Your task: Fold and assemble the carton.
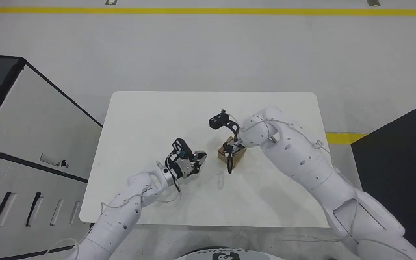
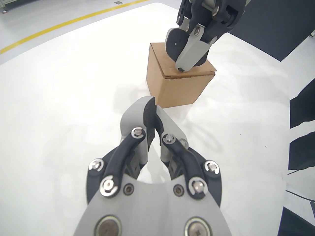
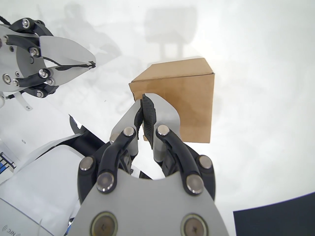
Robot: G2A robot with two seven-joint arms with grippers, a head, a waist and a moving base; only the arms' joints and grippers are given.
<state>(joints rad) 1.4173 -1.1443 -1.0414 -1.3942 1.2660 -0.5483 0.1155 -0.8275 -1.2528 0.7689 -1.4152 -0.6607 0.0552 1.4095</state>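
While my right gripper (image 3: pixel 144 99) rests its tip on the carton (image 3: pixel 192 99), I see a closed brown cube.
Its cardboard faces are plain, and the top flap lies flat with a seam along one edge. It stands near the middle of the white table (image 1: pixel 273 110). Both sets of jaws are pressed together. My left gripper (image 2: pixel 152 101) hovers just beside the carton, apart from it.

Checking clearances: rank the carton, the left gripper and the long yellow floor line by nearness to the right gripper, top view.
1. carton, directly under the right gripper.
2. left gripper, beside it over the table.
3. long yellow floor line, beyond the table.
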